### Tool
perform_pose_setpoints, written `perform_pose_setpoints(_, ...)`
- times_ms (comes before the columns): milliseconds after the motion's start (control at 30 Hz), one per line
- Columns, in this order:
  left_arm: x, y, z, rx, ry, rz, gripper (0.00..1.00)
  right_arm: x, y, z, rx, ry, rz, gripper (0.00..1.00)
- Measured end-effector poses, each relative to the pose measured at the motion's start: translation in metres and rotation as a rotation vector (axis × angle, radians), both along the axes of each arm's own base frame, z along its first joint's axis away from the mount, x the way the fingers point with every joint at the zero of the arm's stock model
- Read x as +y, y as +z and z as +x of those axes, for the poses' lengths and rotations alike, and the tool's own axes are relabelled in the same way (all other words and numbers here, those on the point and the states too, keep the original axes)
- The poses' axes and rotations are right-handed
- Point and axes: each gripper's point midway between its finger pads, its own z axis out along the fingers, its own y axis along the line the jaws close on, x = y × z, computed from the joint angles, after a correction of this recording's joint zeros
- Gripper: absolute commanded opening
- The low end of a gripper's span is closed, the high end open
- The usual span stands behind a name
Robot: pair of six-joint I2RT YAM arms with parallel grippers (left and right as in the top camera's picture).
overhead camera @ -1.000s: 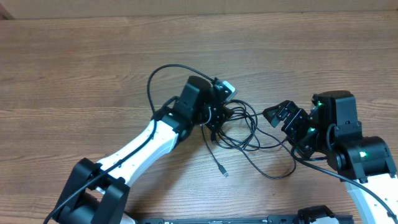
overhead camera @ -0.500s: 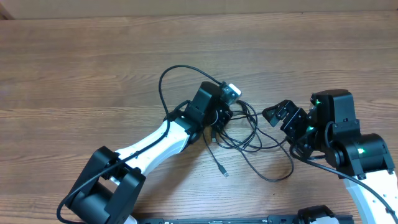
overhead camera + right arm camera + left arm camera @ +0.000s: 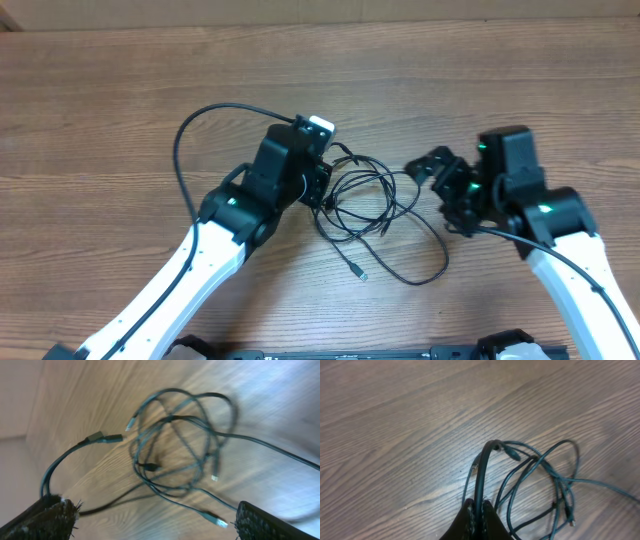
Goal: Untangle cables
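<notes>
At L gripper (image 3: 477, 512): shut tight, pads (image 3: 468, 521) pressed on one black strand (image 3: 481, 477). Rises straight out of the pinch, arches over just ahead of the tips, drops back twd the wood table (image 3: 395, 420). Small plug tip (image 3: 513, 453) just past the top of that arch, on its R. Rest of the cables (image 3: 547, 485) ahead and R of the L fingertips: loose overlapping loops flat on the wood, crossing the held strand near the arch. Tiny metal plug (image 3: 572, 522) at the loops' far R edge.

From overhead: cables btwn the two grippers, L fingertips at their L rim, R fingertips just beside their R rim. One long loop (image 3: 440, 268) sagging out on the near side, below the R fingers. Free plug end (image 3: 360, 272) lying apart from the loops, below & btwn both sets of fingers.

At R gripper (image 3: 152, 510): spread fully open, fingers (image 3: 45, 520) wide apart at either side of the wrist view, holding no cable. Cables straight ahead of the gap. Chunkier connector (image 3: 102, 437) ahead of the view-L finger, its two strands curving back close beside that finger; touching or not, can't tell. Thin plug end (image 3: 217, 521) just inside the view-R finger, apart from it. Wrist pic blurred, finer crossings unreadable.
</notes>
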Motion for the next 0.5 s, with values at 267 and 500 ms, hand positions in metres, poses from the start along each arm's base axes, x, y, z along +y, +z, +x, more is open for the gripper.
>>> perform_pose_setpoints(267,0.015,0.041,-0.024,-0.033,0.046,-0.083,0.04,0.052,-0.028,-0.001,0.049,0.15,-0.014,1.0)
perform_pose_setpoints(500,0.017,0.041,-0.027,-0.009,0.078,-0.112,0.04,0.055,-0.034,0.008,0.044,0.143,-0.019,1.0)
